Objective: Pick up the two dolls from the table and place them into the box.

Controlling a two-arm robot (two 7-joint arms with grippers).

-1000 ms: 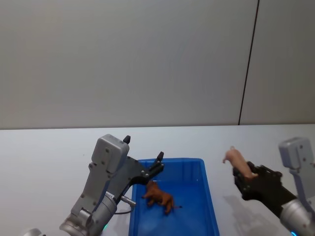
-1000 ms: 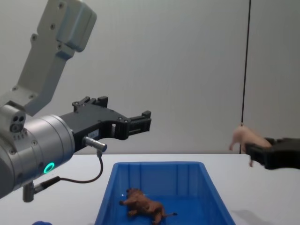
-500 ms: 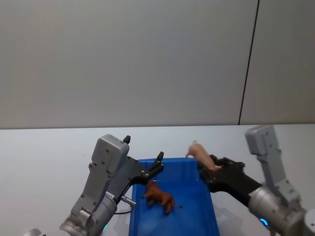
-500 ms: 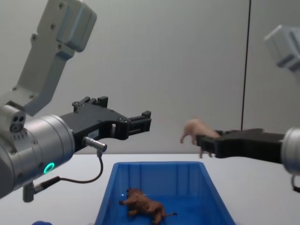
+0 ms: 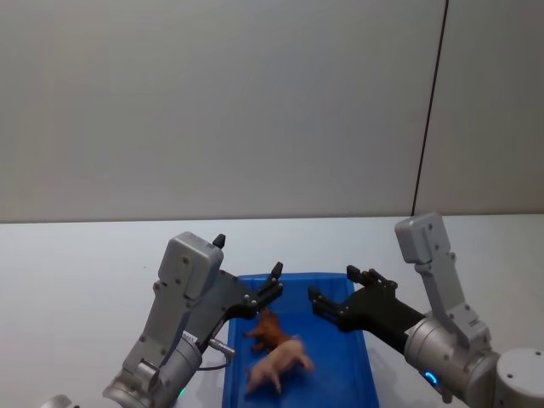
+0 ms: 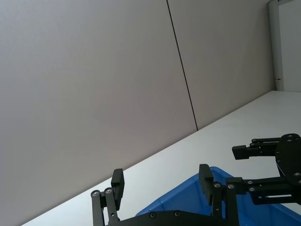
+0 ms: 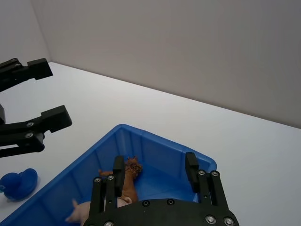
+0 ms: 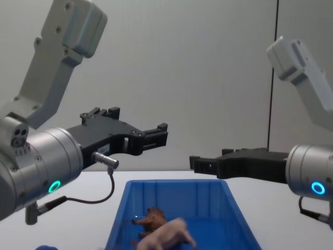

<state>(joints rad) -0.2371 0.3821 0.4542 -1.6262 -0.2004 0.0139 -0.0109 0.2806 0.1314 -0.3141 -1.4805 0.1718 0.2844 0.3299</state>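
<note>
Pig (image 5: 279, 365) beside lion (image 5: 266, 328) in box (image 5: 302, 278) — left gripper (image 6: 161, 175), right gripper (image 7: 155, 163) released above; blue toy (image 7: 19, 183) outside.

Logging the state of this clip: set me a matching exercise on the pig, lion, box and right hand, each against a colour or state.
1. pig
2. lion
3. box
4. right hand

A. open and empty, above the box
B. blue
C. brown, lying in the box
D. pink, in the box

Pairs: 1-D, 2-C, 3-B, 4-A
</note>
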